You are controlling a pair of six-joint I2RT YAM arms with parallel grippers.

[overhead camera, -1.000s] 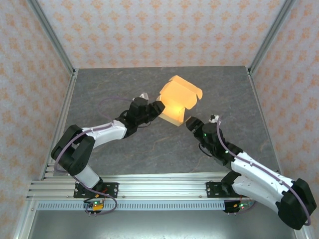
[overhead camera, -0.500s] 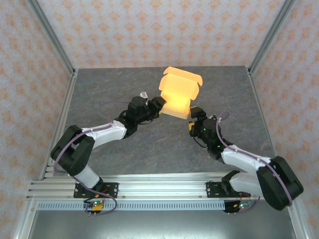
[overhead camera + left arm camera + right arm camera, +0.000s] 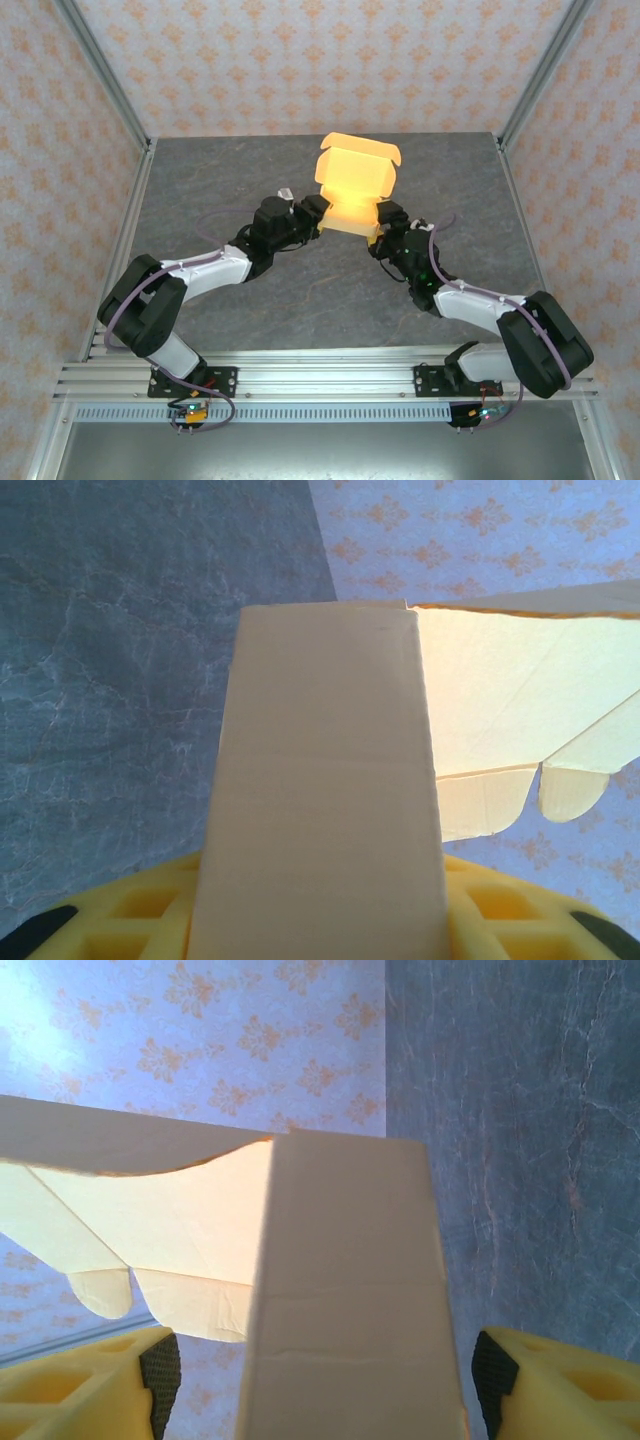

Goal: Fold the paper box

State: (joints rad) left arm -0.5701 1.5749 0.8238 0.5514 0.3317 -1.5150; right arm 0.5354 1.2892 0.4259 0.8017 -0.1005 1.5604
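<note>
Paper box (image 3: 355,190) is up near the middle of the tabletop's (image 3: 230,170) far edge, lid flap standing open, with an arm on each side. Left gripper (image 3: 317,208) is clamped on its left wall. Right gripper (image 3: 385,222) is at the right wall, jaws spread either side of the panel, and its yellow fingers (image 3: 70,1385) aren't touching the cardboard.

A robot lab is shown: arms (image 3: 205,268) are bolted to a metal rail (image 3: 320,375) at the grey table's (image 3: 300,310) near edge
</note>
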